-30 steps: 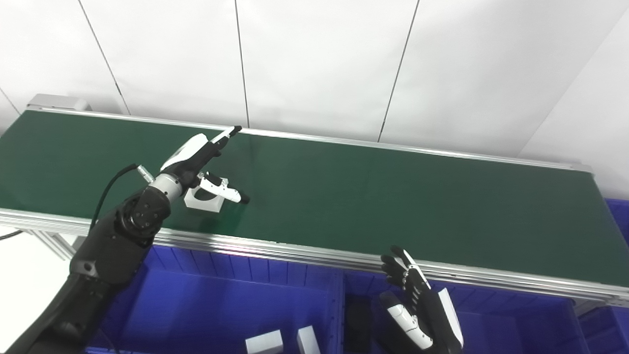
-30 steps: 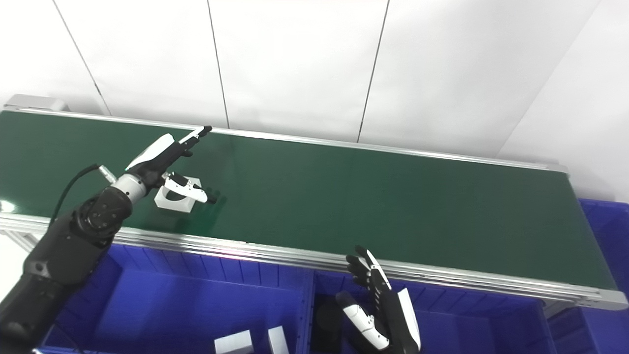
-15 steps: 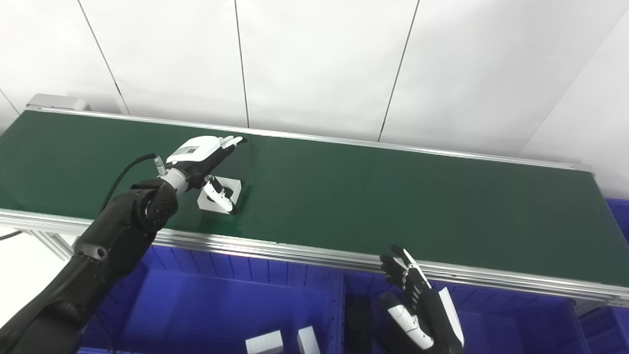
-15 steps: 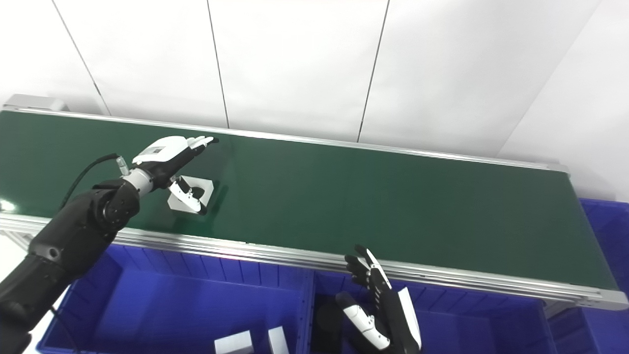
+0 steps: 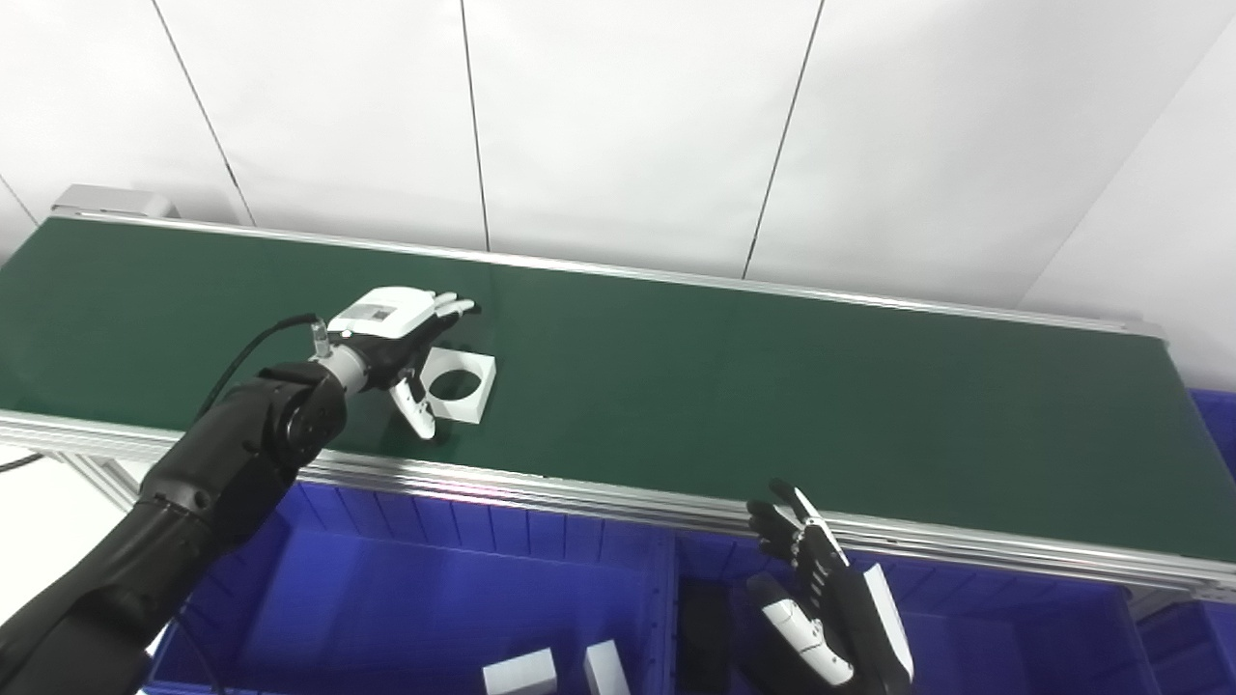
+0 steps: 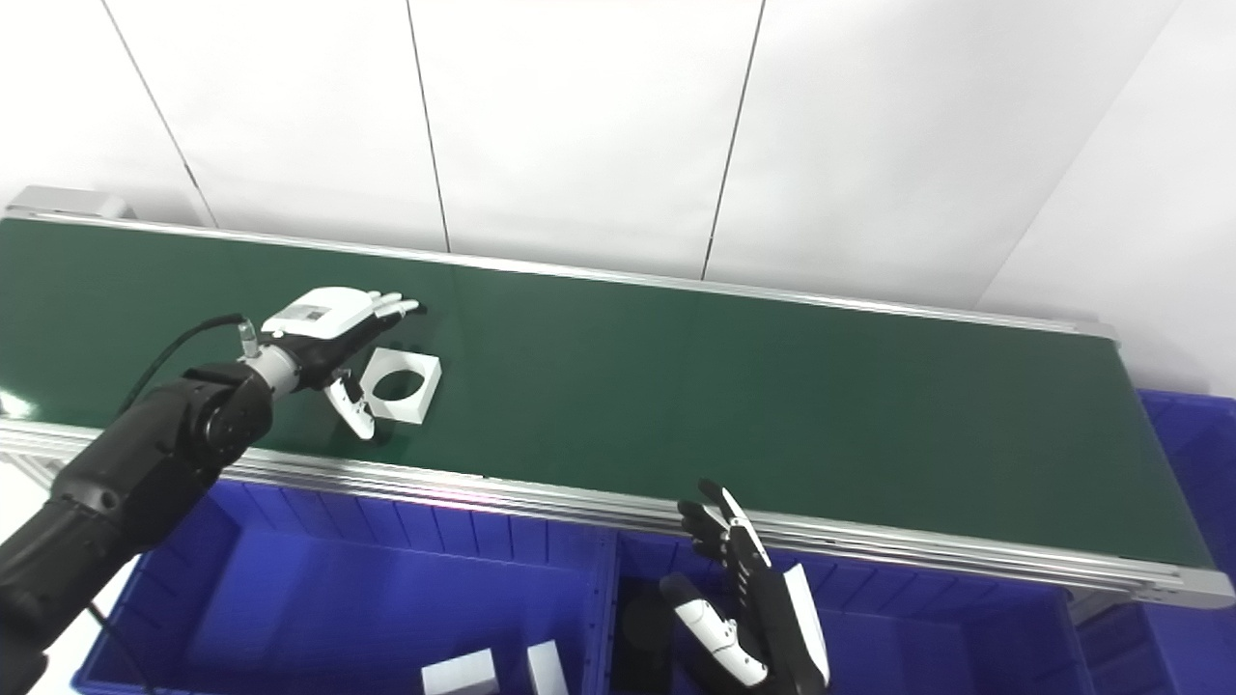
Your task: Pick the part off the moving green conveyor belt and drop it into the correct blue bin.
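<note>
White wall panels are standing behind a long green belt (image 5: 772, 386) that is running across the view between silver rails. On the belt, toward its left end, a white square part (image 5: 462, 375) with a round hole through it is lying flat. The left hand (image 5: 391, 328) is hovering over the belt just beside the part's left edge, palm down. Its fingers (image 5: 452, 305) are reaching out flat past the part's far corner, and its thumb (image 5: 415, 413) is pointing down at the part's near left corner; they are spread wide and gripping nothing. Whether the thumb is touching the part, I cannot tell.

Below the near rail, blue bins are sitting side by side. The left bin (image 5: 406, 598) is holding two white blocks (image 5: 519, 672) near the bottom edge. The right hand (image 5: 830, 608) is waiting over the middle bin (image 5: 966, 637), well apart from the part, palm turned to the side, its fingers (image 5: 787, 516) loosely spread and pointing up toward the rail, holding nothing. A dark thing (image 5: 703, 627) is lying in that bin just left of the hand, too dim to make out.
</note>
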Tool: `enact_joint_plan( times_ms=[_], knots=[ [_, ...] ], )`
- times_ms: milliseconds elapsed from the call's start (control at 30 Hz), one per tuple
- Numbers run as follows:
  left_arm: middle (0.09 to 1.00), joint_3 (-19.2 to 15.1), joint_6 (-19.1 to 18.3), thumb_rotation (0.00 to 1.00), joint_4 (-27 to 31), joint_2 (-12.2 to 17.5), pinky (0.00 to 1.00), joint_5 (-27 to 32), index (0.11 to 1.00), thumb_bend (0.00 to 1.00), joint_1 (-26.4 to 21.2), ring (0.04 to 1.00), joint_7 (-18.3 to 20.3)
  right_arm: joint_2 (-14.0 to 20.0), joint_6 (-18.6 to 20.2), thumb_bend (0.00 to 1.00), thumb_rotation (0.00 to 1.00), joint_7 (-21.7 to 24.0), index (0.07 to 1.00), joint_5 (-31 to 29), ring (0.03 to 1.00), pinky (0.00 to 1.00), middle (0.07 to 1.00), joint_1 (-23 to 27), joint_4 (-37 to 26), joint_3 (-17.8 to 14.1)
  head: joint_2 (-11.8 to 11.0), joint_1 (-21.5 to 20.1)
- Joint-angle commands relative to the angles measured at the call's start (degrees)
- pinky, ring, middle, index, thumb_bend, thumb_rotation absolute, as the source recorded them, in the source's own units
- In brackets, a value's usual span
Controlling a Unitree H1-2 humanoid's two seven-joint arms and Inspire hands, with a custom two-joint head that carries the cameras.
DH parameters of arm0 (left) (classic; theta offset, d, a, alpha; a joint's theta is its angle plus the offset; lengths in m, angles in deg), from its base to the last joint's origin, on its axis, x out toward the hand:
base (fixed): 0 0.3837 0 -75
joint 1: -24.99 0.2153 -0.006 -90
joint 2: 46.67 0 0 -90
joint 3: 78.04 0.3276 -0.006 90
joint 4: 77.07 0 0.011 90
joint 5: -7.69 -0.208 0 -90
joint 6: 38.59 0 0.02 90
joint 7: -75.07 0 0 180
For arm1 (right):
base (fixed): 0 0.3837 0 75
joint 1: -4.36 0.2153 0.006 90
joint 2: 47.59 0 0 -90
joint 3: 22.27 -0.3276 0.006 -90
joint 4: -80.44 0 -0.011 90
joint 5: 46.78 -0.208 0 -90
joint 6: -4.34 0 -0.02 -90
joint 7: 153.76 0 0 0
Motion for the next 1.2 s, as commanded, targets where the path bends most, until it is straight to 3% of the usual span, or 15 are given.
enact_joint_plan(
  times_ms=[0, 133, 200, 233, 267, 300, 367, 567, 867, 1033, 1167],
  knots=[
    [0.929, -0.6, 0.4, 0.00, 0.1, 0.2, 0.94, -0.5, 0.904, 0.83, -2.1, 0.932, -3.0, -0.2, -3.3, 0.69, 0.71, 0.0, 0.936, -0.5, 0.845, 0.81, 0.847, 0.4, -1.7, -0.2, 0.1, 0.1],
    [0.866, -2.9, 1.0, 0.00, -0.7, -1.9, 0.81, 3.0, 0.842, 0.76, -1.1, 0.841, -4.3, -0.3, -3.0, 0.69, 0.70, 0.0, 0.934, -0.6, 0.840, 0.81, 0.847, 0.3, -2.1, -0.3, 0.4, 0.0],
    [0.805, -3.7, 2.5, 0.00, -1.0, -2.9, 0.71, 4.6, 0.769, 0.70, -0.6, 0.743, -5.3, -0.3, -2.9, 0.70, 0.70, 0.0, 0.933, -0.6, 0.839, 0.81, 0.846, 0.2, -2.4, -0.4, 0.5, -0.1],
    [0.737, -4.0, 3.1, 0.00, -1.2, -3.2, 0.61, 5.2, 0.706, 0.64, -0.5, 0.658, -5.7, -0.3, -2.8, 0.70, 0.70, 0.0, 0.932, -0.6, 0.838, 0.81, 0.846, 0.2, -2.5, -0.5, 0.5, -0.1],
    [0.714, -3.9, 3.4, 0.00, -1.2, -3.7, 0.58, 5.2, 0.685, 0.62, -0.2, 0.629, -6.2, -0.4, -2.9, 0.70, 0.69, -0.1, 0.931, -0.7, 0.838, 0.81, 0.846, 0.2, -2.5, -0.5, 0.6, -0.2],
    [0.605, -3.8, 3.6, 0.00, -1.2, -4.0, 0.49, 5.2, 0.610, 0.56, -0.1, 0.517, -6.6, -0.4, -3.0, 0.69, 0.69, -0.1, 0.930, -0.8, 0.838, 0.81, 0.845, 0.1, -2.5, -0.5, 0.6, -0.2],
    [0.519, -3.6, 4.8, 0.00, -1.4, -4.6, 0.41, 5.4, 0.532, 0.51, 0.1, 0.423, -7.2, -0.4, -3.1, 0.68, 0.69, 0.0, 0.931, -0.9, 0.841, 0.81, 0.846, 0.1, -2.5, -0.5, 0.7, -0.2],
    [0.545, -2.9, 5.5, 0.00, -1.6, -5.6, 0.46, 5.6, 0.461, 0.50, 0.0, 0.451, -6.9, -0.7, -2.9, 0.69, 0.69, 0.0, 0.930, -1.1, 0.845, 0.81, 0.844, 0.1, -2.7, -0.5, 0.9, -0.2],
    [0.494, -3.8, 3.3, 0.00, -0.6, -5.4, 0.37, 8.4, 0.516, 0.50, -0.3, 0.401, -2.7, -0.8, -3.2, 0.68, 0.68, -0.1, 0.931, -1.1, 0.843, 0.81, 0.847, 0.7, -2.2, -0.7, 1.0, -0.5],
    [0.513, -7.4, 6.0, 0.00, 2.5, -5.2, 0.42, 11.5, 0.481, 0.50, 1.0, 0.431, -5.5, -0.9, -3.5, 0.67, 0.68, -0.1, 0.930, -1.0, 0.845, 0.81, 0.846, 0.9, -1.9, -0.6, 1.0, -1.7],
    [0.512, -13.0, 10.3, 0.00, 8.5, -6.7, 0.45, 17.4, 0.472, 0.50, 3.7, 0.458, -8.6, -1.2, -3.3, 0.69, 0.68, -0.3, 0.928, -1.0, 0.846, 0.82, 0.847, 0.9, -1.7, -0.7, 0.8, -3.9]
  ],
)
